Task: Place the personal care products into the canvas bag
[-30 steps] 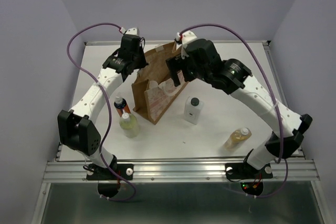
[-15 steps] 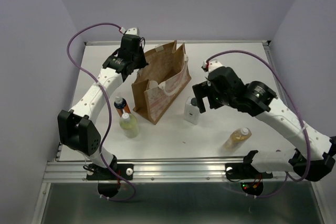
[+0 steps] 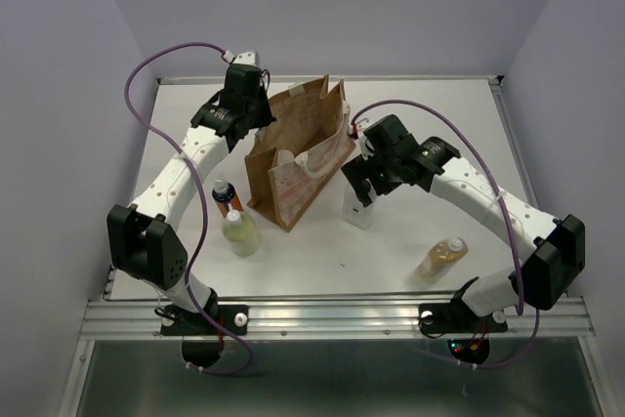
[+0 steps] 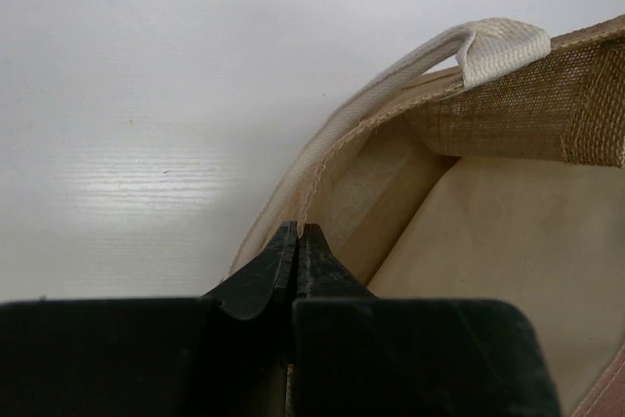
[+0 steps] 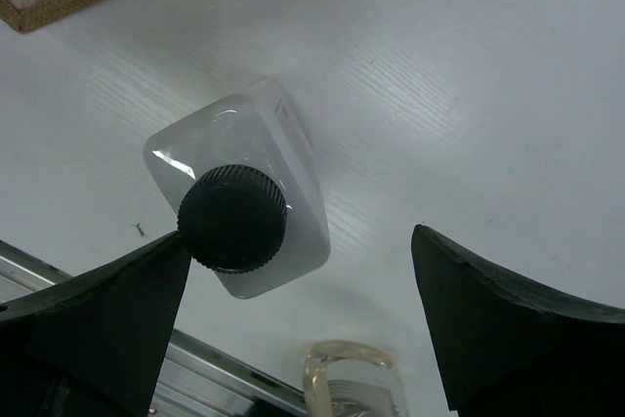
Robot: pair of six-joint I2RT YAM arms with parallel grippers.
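Right arm has moved off the bag (image 3: 293, 168) and now reaches across toward table centre, elbow bent out to the right and wrist tipped down over the white bottle (image 5: 239, 197). Left arm unchanged – stretched forward from its base, wrist at the bag's back-left rim.

Right gripper (image 5: 301, 241): fingers spread wide, one either side of the white bottle. In the wrist view the left finger's (image 5: 107, 310) tip sits just beside the black cap; whether it touches, cannot tell. The other finger (image 5: 498, 319) is well apart from it.

Left gripper (image 4: 296, 239): fingers pressed together, pinching the bag's rim where the cream strap (image 4: 410, 70) runs along it.

Bag stands upright mid-table (image 3: 410, 114), mouth open, patterned panel facing the near right.

White bottle upright, just right of the bag's near corner, under the right wrist.

Orange bottle (image 3: 226, 196) and yellow-green bottle (image 3: 240, 232) – both upright, close together, left of the bag beside the left forearm.

Amber bottle (image 3: 441, 258) stands upright near the front right, apart from the rest.
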